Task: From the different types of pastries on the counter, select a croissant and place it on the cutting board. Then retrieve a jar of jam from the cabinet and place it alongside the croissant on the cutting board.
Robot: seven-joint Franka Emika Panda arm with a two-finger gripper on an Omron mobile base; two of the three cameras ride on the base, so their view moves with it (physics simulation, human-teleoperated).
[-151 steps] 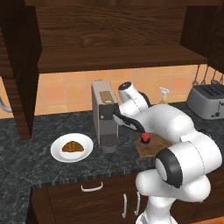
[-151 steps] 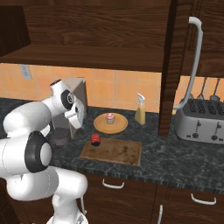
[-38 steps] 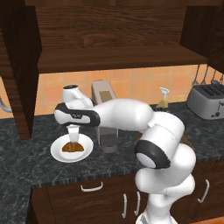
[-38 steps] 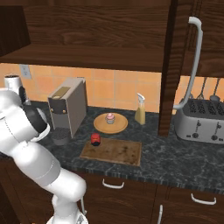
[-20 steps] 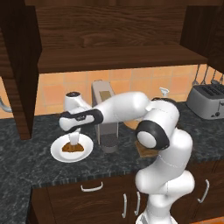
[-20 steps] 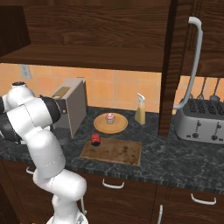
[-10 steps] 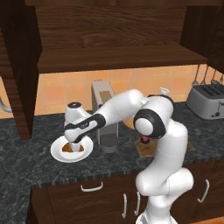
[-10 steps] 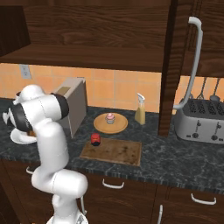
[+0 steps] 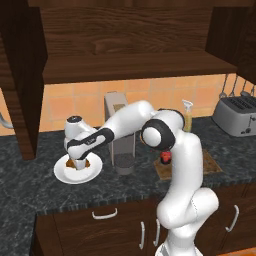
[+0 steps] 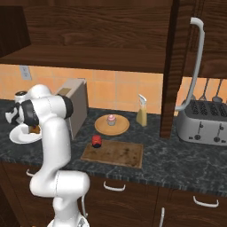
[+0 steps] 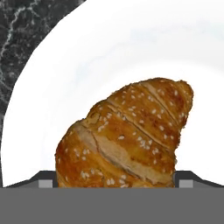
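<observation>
- Moved left since half a second ago: gripper [image 9: 78, 163] still down on the white plate [image 9: 64, 175], against the croissant [image 11: 127, 135].
- Fingertips [image 11: 46, 180] seen low at either side of the croissant in the hand view, spread to its width; contact or squeeze cannot be told.
- Croissant lying on the white plate, golden-brown, seeded, ridged; plate resting on the counter [image 9: 30, 195] at its left part.
- White arm reaching leftward across the front of the grey box-shaped appliance [image 10: 76, 106] standing at the backsplash.
- Cutting board [image 10: 114, 153] flat on the counter, right of the appliance, well apart from the croissant.
- Jar of jam [image 10: 96, 140] standing at the board's far-left corner, red lid up; on the board or just off its edge cannot be told.
- Pink-frosted cupcake [image 10: 111, 119] on a round light-wood plate [image 10: 121, 127] behind the board.
- Yellowish spray bottle [image 10: 142, 111] upright just right of that plate.
- Toaster [image 10: 203, 127] at the right end of the counter.
- Dark wooden cabinet [image 9: 135, 45] above, plank shelf spanning the wall, orange tile below it.
</observation>
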